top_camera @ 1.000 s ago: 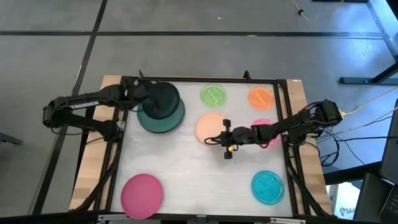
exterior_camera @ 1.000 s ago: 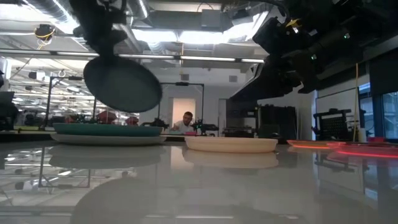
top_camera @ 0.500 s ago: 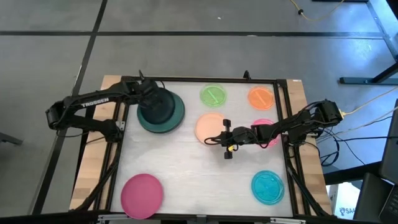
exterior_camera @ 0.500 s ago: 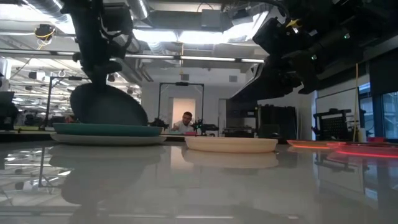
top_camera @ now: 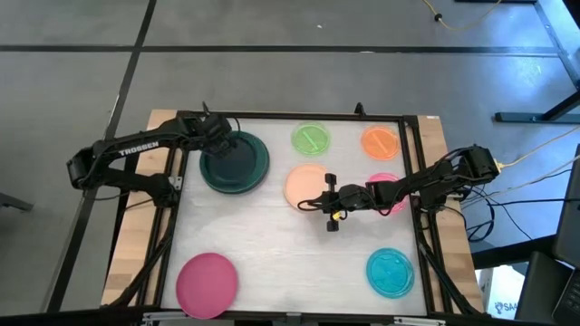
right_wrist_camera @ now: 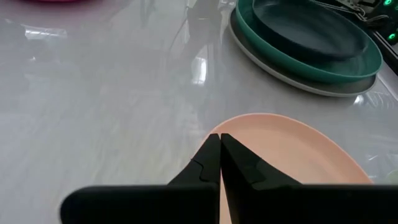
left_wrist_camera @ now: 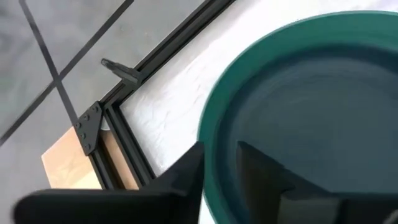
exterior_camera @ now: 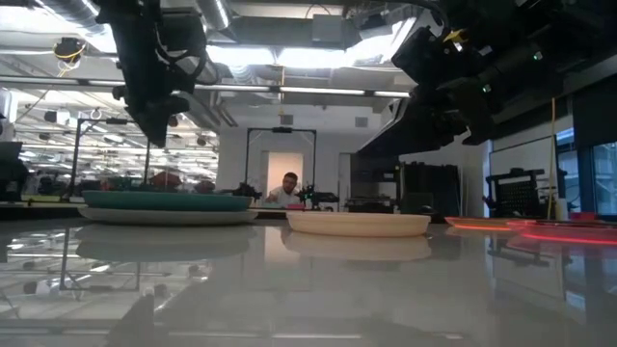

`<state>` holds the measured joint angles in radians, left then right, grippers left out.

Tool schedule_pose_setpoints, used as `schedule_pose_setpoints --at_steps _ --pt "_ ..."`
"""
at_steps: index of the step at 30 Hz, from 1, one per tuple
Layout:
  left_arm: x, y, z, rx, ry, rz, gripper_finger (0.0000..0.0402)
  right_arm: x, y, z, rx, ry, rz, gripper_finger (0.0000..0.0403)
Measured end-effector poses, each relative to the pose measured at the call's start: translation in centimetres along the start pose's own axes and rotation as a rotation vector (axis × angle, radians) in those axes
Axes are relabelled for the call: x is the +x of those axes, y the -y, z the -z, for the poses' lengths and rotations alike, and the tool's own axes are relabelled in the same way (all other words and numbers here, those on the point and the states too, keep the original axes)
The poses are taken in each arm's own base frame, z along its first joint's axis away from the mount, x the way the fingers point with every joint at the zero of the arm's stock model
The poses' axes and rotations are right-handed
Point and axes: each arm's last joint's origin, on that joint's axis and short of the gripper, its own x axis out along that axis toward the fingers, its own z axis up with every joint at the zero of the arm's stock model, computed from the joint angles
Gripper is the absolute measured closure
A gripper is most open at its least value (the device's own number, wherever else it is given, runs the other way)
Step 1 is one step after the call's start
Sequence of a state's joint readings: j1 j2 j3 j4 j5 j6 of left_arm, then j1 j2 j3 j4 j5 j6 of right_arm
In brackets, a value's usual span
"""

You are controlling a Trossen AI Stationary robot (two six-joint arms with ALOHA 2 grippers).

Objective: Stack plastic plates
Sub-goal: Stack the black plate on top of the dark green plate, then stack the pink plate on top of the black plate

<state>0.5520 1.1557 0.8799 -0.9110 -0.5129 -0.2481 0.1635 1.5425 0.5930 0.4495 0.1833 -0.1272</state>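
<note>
The black plate (top_camera: 234, 161) lies flat inside the dark teal plate (top_camera: 259, 175), which sits on the grey plate (exterior_camera: 164, 216) at the table's far left. My left gripper (top_camera: 217, 145) is open and stands above the far-left rim of this stack, clear of it in the low view (exterior_camera: 152, 130). My right gripper (right_wrist_camera: 219, 138) is shut and hovers over the peach plate (top_camera: 304, 183) at the table's middle without touching it. The pink plate (top_camera: 207, 283), green plate (top_camera: 311, 139), orange plate (top_camera: 381, 141) and cyan plate (top_camera: 391, 272) lie flat on the table. The magenta plate (top_camera: 387, 181) is partly hidden under the right arm.
A black frame rail (top_camera: 290, 117) runs around the white table top, with wooden edges (top_camera: 134, 244) outside it. Bare table lies between the pink plate and the cyan plate along the near side. A person (exterior_camera: 289, 188) shows far off in the room behind the table.
My left gripper has come down over the stack with the black plate hanging tilted below it. The plate has settled flat into the dark teal plate, and the gripper has let go and now stands just above the rim. My right arm has kept still.
</note>
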Motion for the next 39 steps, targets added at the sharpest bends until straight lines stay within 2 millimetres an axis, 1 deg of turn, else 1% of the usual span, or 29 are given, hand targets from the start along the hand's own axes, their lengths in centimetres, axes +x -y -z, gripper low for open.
schedule_pose_setpoints --at_steps 3,5,6,8,11,14,18,22,26,29,31,33,36,39 --pt "0.1 -0.2 -0.2 -0.018 0.011 -0.001 0.0276 0.0 0.0 0.0 0.0 -0.003 0.0 0.0398" --pt "0.0 0.1 -0.5 -0.028 0.042 0.02 0.0261 0.0 0.0 0.0 0.0 -0.002 0.0 0.0398" --pt "-0.1 0.4 -0.7 -0.023 0.065 0.053 0.0256 0.0 0.0 0.0 0.0 -0.002 0.0 0.0398" --pt "-0.5 1.4 -1.2 0.015 0.122 0.176 0.0248 0.0 0.0 0.0 0.0 -0.002 0.0 0.0398" --pt "-1.7 3.4 -2.1 0.088 0.249 0.4 0.0243 0.0 0.0 0.0 -0.001 -0.002 0.0 0.0398" --pt "-3.0 6.1 -2.7 0.185 0.374 0.607 0.0242 0.0 0.0 0.0 0.0 -0.001 0.0 0.0398" --pt "-4.0 10.0 -2.7 0.313 0.475 0.745 0.0242 0.0 0.0 0.0 0.0 0.003 0.0 0.0398" --pt "-3.9 13.7 -2.0 0.431 0.513 0.795 0.0242 0.0 0.0 0.0 0.0 0.004 0.0 0.0398" --pt "-3.2 17.1 -1.4 0.478 0.535 0.839 0.0242 0.0 0.0 0.0 0.0 0.004 0.0 0.0398" --pt "-2.4 19.1 -0.9 0.501 0.538 0.858 0.0242 0.0 0.0 0.0 0.0 0.004 0.001 0.0398" --pt "-1.8 20.0 -0.2 0.524 0.497 0.873 0.0242 0.0 0.0 0.0 0.0 0.004 0.0 0.0398" --pt "-1.8 20.6 0.6 0.543 0.448 0.914 0.0242 0.0 0.0 0.0 0.0 0.003 0.0 0.0398" --pt "-2.8 21.2 2.1 0.58 0.373 0.984 0.0242 0.0 0.0 0.0 -0.001 0.0 0.0 0.0398" --pt "-4.3 21.3 4.1 0.615 0.27 1.026 0.0242 0.0 0.0 0.0 -0.001 -0.003 -0.001 0.0398"
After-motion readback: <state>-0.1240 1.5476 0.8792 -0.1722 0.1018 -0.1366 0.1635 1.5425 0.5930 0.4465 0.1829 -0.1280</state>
